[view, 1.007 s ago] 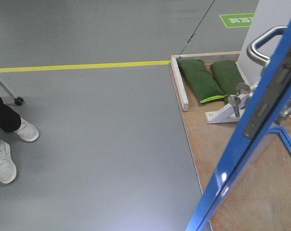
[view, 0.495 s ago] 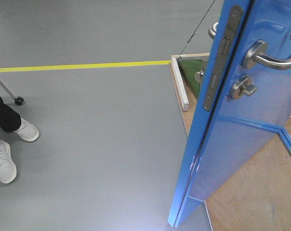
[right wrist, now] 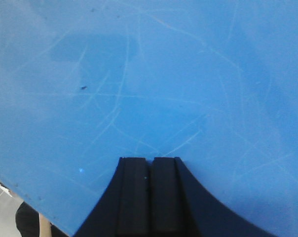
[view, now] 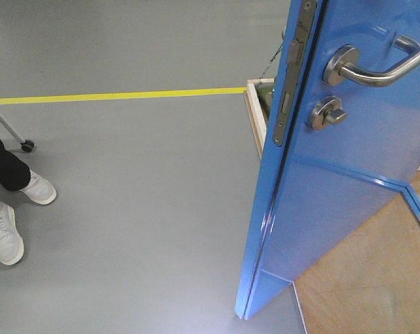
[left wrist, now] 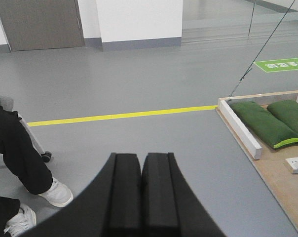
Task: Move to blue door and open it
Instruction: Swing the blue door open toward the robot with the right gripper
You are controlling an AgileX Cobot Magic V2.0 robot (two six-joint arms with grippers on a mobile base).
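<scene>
The blue door (view: 335, 195) stands ajar on the right of the front view, its free edge pointing at me. On its face are a silver lever handle (view: 377, 69) and a round thumb-turn (view: 327, 113), with a metal latch plate (view: 288, 90) on the edge. In the right wrist view the scratched blue door (right wrist: 149, 74) fills the frame, and my right gripper (right wrist: 150, 160) is shut with its tips close to or against the panel. My left gripper (left wrist: 140, 157) is shut and empty, hanging over the grey floor away from the door.
A yellow floor line (view: 119, 95) crosses the grey floor. A person's white shoes (view: 5, 233) and a caster wheel (view: 28, 145) are at the left. The wooden platform (view: 363, 278) under the door carries green sandbags (left wrist: 262, 123) behind a white beam (left wrist: 238, 128).
The door has swung: its free edge moved left and its handle side turned to face the front camera, now covering the sandbags. Both grippers stay shut.
</scene>
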